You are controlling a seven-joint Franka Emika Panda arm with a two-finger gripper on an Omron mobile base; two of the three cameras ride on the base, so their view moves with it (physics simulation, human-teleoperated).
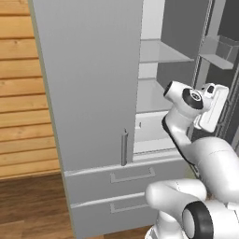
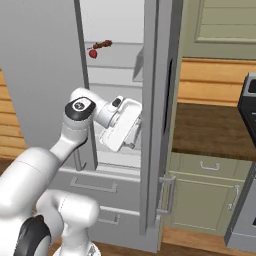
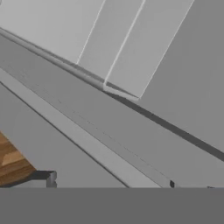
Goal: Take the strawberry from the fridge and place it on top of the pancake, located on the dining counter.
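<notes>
The grey fridge has its left door closed and its right door swung open. Deep on an upper shelf lies the tiny red strawberry, with a darker elongated morsel just behind it. My gripper hangs in the open compartment by a lower shelf, well below the strawberry and to its right. In the hand view its fingertips sit far apart, and the gripper is open with nothing in it, facing bare grey fridge walls. The pancake and the dining counter are out of view.
Glass shelves and door bins line the fridge. Two drawers sit below the doors. A dark wooden counter over pale green cabinets stands right of the open door, with a stove edge beyond. Wooden floor lies to the left.
</notes>
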